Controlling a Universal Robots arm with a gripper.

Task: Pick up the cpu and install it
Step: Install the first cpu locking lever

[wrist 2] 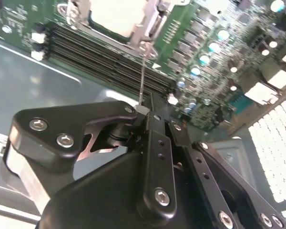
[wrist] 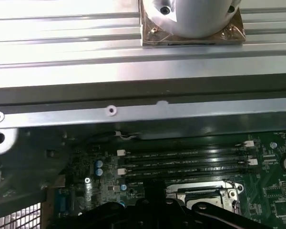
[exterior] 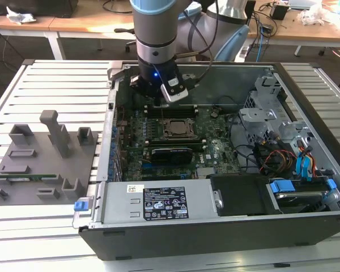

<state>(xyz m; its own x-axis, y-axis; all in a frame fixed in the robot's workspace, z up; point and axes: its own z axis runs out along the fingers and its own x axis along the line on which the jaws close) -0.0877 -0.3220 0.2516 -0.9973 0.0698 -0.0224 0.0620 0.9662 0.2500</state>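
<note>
The gripper (wrist 2: 144, 109) has its jaws pinched shut, and I see nothing between them. Just past it lie the dark memory slots (wrist 2: 109, 59). Beyond those, the cpu (wrist 2: 118, 18) sits in its socket (exterior: 176, 129) on the green board (exterior: 215, 148). It looks flat and pale silver. It seems to be in place, but whether the socket is locked is hard to tell.
</note>
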